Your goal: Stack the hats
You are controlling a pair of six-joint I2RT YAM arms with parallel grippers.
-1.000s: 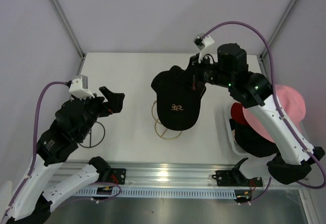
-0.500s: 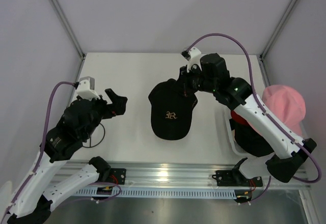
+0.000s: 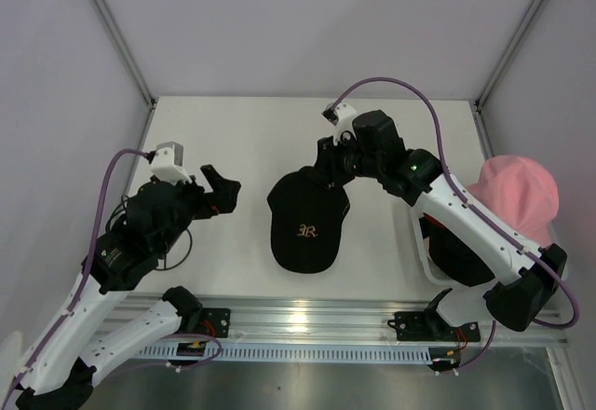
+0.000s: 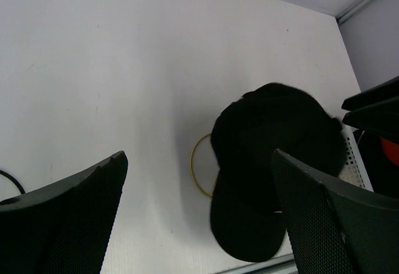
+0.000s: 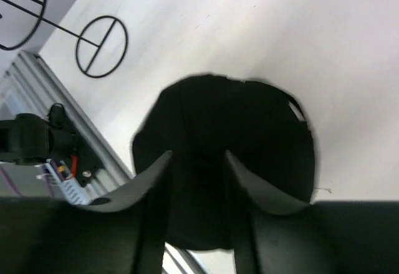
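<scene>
A black baseball cap (image 3: 305, 219) with a gold logo sits on a wire stand above the table's middle, peak toward the front; it also shows in the left wrist view (image 4: 274, 162) and the right wrist view (image 5: 230, 118). My right gripper (image 3: 328, 163) hovers at the cap's back crown, and its fingers (image 5: 198, 157) stand apart over the dark fabric with a clear gap. My left gripper (image 3: 216, 196) is wide open to the left of the cap, apart from it (image 4: 197, 155). At the right sits a pink hat (image 3: 521, 196) above a black hat (image 3: 461, 261).
A white mesh basket (image 3: 419, 242) holds the hats at the right edge. A gold wire ring (image 4: 196, 168) peeks out from under the cap. Black wire rings (image 5: 101, 45) lie on the table near my left arm. An aluminium rail (image 3: 307, 321) runs along the front.
My right arm has carried the black cap down and leftward onto the gold wire stand, and its jaws have parted. My left arm crept slightly toward the cap.
</scene>
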